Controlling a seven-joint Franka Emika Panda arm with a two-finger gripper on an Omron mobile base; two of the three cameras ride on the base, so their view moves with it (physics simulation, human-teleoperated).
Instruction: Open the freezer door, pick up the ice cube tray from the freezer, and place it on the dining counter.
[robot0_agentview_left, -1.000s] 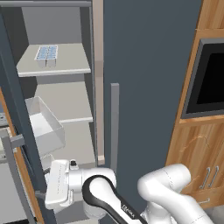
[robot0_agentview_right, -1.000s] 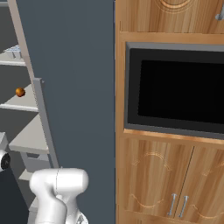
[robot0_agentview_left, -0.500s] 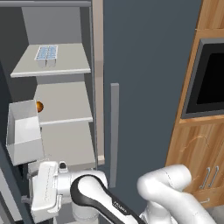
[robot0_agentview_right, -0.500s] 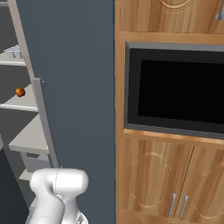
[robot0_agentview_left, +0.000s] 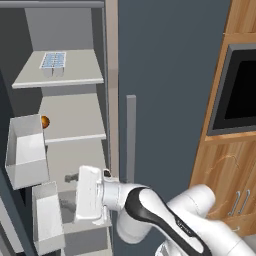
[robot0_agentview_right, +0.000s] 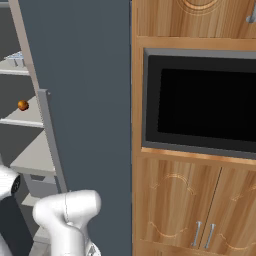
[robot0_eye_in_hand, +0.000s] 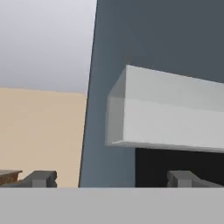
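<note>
The freezer (robot0_agentview_left: 75, 107) stands open, its door (robot0_agentview_left: 6, 165) swung out to the left with white bins (robot0_agentview_left: 26, 150) on its inner face. On the top shelf lies the ice cube tray (robot0_agentview_left: 53, 61), white with pale blue cells; its edge also peeks in at the ice cube tray (robot0_agentview_right: 15, 56). My gripper (robot0_agentview_left: 70, 178) is low in front of the lower shelves, well below the tray, pointing left at the door's inner side. In the hand view my gripper (robot0_eye_in_hand: 113, 179) is open, its fingertips (robot0_eye_in_hand: 41, 178) wide apart with nothing between, facing a door bin (robot0_eye_in_hand: 168, 114).
A small orange ball (robot0_agentview_left: 45, 121) rests on the middle shelf, also seen as the ball (robot0_agentview_right: 22, 105). The plain dark door (robot0_agentview_left: 175, 100) with its grey handle (robot0_agentview_left: 131, 137) stands shut to the right. Wood cabinets with a black wall oven (robot0_agentview_right: 200, 102) lie further right.
The freezer door has swung further open to the left, its bins moving with it. My hand went left with the door, then came back right and a little higher, free of the door.
</note>
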